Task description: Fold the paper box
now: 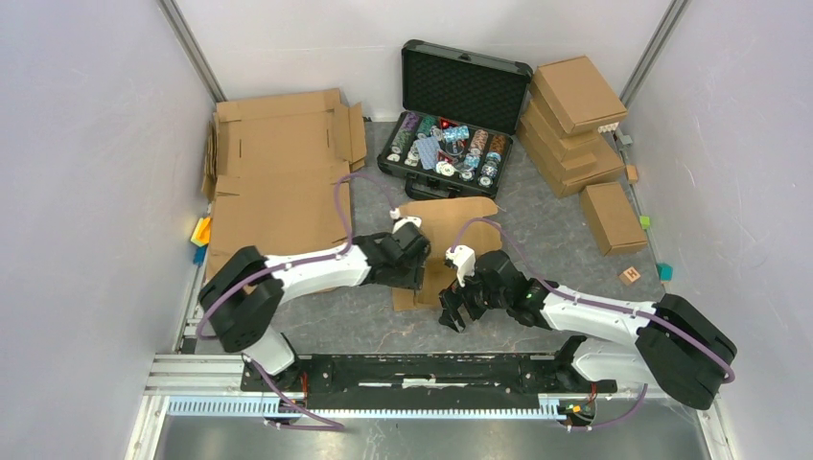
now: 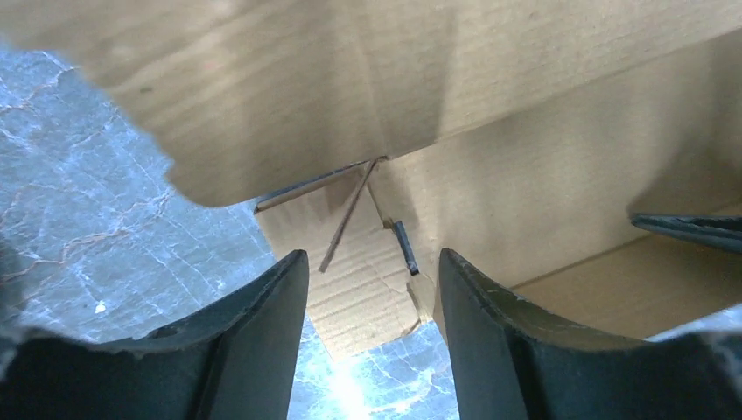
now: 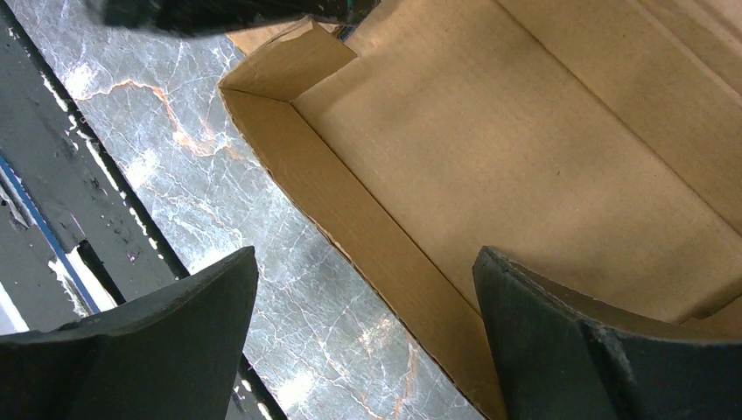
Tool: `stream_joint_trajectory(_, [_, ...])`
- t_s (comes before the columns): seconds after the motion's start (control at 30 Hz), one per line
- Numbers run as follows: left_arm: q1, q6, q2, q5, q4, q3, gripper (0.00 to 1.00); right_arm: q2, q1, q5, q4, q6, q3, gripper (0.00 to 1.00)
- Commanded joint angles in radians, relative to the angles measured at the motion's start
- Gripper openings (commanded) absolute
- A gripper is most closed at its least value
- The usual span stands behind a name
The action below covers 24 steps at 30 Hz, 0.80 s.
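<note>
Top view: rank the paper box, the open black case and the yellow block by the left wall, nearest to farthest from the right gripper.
From the right gripper:
1. paper box, just behind it, mid-table.
2. black case, farther back, centre rear.
3. yellow block, far left, at the wall.

Enclosure from above: pale walls close the left, back and right sides, with slanted metal struts at both rear corners. The worktop is dark grey and marbled, showing bright glare; a ribbed aluminium rail, possibly a mounting track, edges its near side.
</note>
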Motion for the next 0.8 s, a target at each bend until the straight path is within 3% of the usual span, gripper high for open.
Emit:
stream_joint_trajectory(0.0, [0.084, 0.025, -0.132, 0.207, 0.296, -0.153, 0.65, 0.008, 0.005, 0.007, 0.005, 0.0, -0.012, 0.98])
stream_joint_trajectory(0.23, [0.125, 0.041, -0.137, 0.279, 0.37, -0.191, 0.7, 0.005, 0.005, 0.007, 0.001, 0.0, -0.007, 0.98])
stream_joint_trajectory(0.47, [0.126, 0.084, -0.088, 0.449, 0.487, -0.182, 0.49, 0.006, 0.005, 0.008, -0.008, -0.006, -0.003, 0.98])
stream_joint_trajectory(0.67, [0.125, 0.083, -0.057, 0.45, 0.457, -0.164, 0.45, 0.009, 0.005, 0.013, -0.01, -0.007, 0.001, 0.98])
stream_joint_trajectory(0.77, [0.114, 0.09, -0.078, 0.373, 0.362, -0.133, 0.47, 0.011, 0.005, 0.014, -0.011, -0.008, 0.001, 0.98])
